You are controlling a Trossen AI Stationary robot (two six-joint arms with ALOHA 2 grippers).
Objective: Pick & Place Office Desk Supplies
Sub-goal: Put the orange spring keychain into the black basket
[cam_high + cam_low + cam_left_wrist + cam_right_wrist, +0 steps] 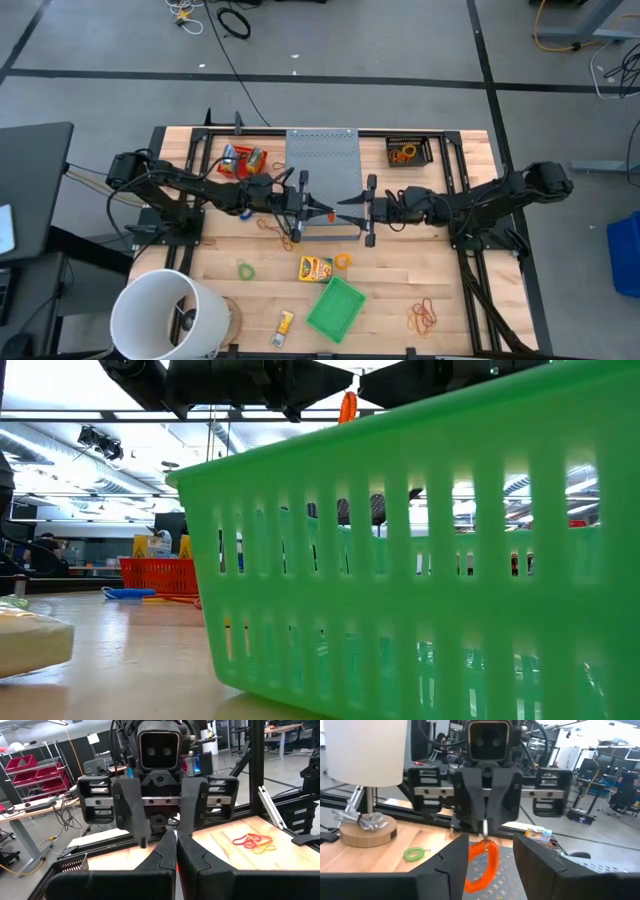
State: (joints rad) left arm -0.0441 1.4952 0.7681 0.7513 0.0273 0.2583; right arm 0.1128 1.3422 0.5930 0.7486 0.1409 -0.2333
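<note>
My left gripper [328,210] is shut on an orange rubber-band loop [482,862] above the near edge of the grey perforated box [322,160]. The loop also shows hanging in the low view [347,407]. My right gripper [347,203] faces the left one tip to tip. It is open, and its two fingers [452,857] stand on either side of the hanging loop without touching it. On the table lie a yellow-orange packet [315,267], an orange band [343,261] and a green band [246,269]. My left gripper pinches the orange loop's upper end [485,840] between its two shut fingertips. The fingers come level from the table's left. The loop hangs slack below the fingertips, clear of the grey box and the table.
A green basket [335,308] stands near the front edge and a white-shaded lamp [165,315] at the front left. A red basket [243,160] and a black tray [408,152] stand at the back. Loose bands lie at the front right [425,317] and near the left arm [278,228].
</note>
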